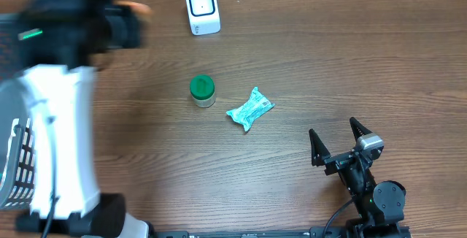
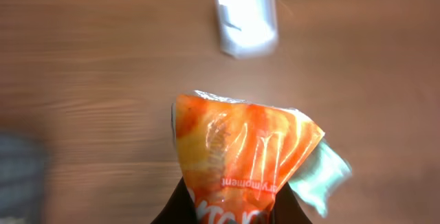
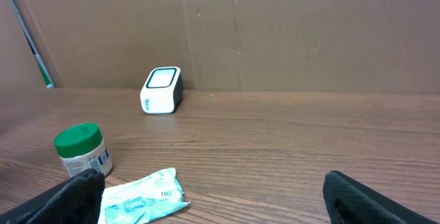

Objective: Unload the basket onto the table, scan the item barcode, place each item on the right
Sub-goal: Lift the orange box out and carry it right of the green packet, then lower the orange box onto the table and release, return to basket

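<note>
An orange snack packet [image 2: 240,155] with printed lettering is pinched at its lower end by my left gripper [image 2: 230,207], which is shut on it and holds it above the table. The white barcode scanner [image 2: 244,14] lies blurred on the wood beyond the packet's top. From overhead the scanner [image 1: 202,8] stands at the back, and my raised left arm [image 1: 58,121] fills the left side, blurred. My right gripper [image 1: 333,130] rests open and empty at the front right. No barcode shows on the orange packet's visible face.
A green-lidded jar [image 1: 202,90] and a teal packet [image 1: 249,109] lie mid-table, between the scanner and my right gripper. The teal packet [image 3: 141,195] shows a small barcode. A grey mesh basket [image 1: 14,165] sits at the left edge. A cardboard wall [image 3: 309,31] backs the table.
</note>
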### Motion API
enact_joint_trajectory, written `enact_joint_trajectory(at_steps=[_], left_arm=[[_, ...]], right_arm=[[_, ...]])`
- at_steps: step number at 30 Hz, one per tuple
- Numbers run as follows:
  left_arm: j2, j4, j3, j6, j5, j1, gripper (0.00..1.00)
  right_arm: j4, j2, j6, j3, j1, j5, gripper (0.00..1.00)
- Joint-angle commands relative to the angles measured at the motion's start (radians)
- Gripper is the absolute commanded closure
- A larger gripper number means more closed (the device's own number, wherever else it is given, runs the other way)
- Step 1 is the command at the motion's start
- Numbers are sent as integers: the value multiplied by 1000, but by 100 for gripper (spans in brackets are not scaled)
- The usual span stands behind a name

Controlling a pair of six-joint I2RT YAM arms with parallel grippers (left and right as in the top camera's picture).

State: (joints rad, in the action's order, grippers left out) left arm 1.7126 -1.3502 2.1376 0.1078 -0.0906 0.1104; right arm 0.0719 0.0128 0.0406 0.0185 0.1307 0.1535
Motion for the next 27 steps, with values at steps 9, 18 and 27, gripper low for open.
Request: enact_joint_trajectory(at_steps=[9,18,27], left_arm=[[342,185,-145,73,-36,454,96],[490,243,-145,110,-41,572,89],[510,284,-146,109,-40,584,46]], right_arm=[[-4,-9,-5,-10,-5,5,0],[-4,-9,-5,-10,-5,5,0],[-4,-9,-5,-10,-5,5,0]])
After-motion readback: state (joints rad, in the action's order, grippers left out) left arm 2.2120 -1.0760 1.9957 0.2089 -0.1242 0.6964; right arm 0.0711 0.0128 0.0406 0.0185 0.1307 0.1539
